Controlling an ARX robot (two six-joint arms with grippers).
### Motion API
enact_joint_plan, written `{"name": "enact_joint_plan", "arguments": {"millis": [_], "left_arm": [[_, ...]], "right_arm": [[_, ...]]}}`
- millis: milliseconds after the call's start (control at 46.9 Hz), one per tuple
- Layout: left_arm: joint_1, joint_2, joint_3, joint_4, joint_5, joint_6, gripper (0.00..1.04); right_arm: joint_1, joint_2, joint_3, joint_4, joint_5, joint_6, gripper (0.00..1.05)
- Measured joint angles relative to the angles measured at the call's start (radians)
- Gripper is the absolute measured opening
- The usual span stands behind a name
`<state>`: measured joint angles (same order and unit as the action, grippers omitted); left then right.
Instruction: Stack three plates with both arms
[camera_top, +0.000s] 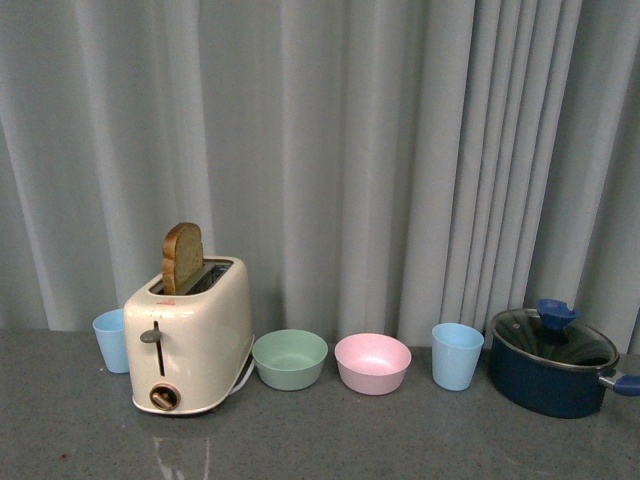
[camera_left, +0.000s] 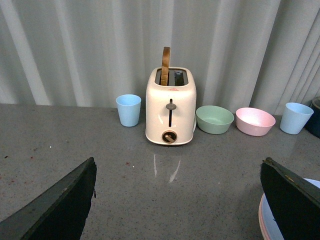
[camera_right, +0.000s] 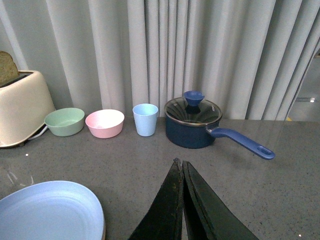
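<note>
Grey speckled desk (camera_top: 330, 440), grey curtain (camera_top: 400, 150) behind its far edge.

Along the far edge, left to right in the front view: light blue cup (camera_top: 111, 340), cream toaster (camera_top: 190, 335) with a slice of brown bread (camera_top: 182, 257) standing in one slot, green bowl (camera_top: 290, 359), pink bowl (camera_top: 372, 362), second light blue cup (camera_top: 457, 355), dark blue pot (camera_top: 550, 362) with a glass lid and blue knob near the far right corner. The left cup sits just beside the toaster; the two bowls are near each other, not touching.

Neither arm shows in the front view.

Left gripper (camera_left: 177, 200): jaws spread wide, two dark fingers at either side of the left wrist view, bare desk between them, nothing held.

Right gripper (camera_right: 182, 210): jaws pressed together, fingers touching along their length, nothing visible between them.

Plates: light blue plate (camera_right: 50, 211) lies flat on the desk toward the near edge, beside the right gripper, apart from it. In the left wrist view its edge (camera_left: 312, 183) shows behind the far finger, with a pink rim (camera_left: 261, 220) just under it, so the blue plate sits on a pink plate. Whether there is a third plate I cannot tell.
</note>
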<state>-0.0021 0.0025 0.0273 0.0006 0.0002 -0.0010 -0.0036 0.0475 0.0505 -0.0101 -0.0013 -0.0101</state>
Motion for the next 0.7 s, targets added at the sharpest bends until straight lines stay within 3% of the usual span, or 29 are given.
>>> {"name": "enact_joint_plan", "arguments": {"millis": [704], "left_arm": [[0.0, 0.0, 0.0, 0.0, 0.0, 0.0, 0.98]], "right_arm": [[0.0, -0.043, -0.044, 0.006, 0.0, 0.0, 0.03]]}}
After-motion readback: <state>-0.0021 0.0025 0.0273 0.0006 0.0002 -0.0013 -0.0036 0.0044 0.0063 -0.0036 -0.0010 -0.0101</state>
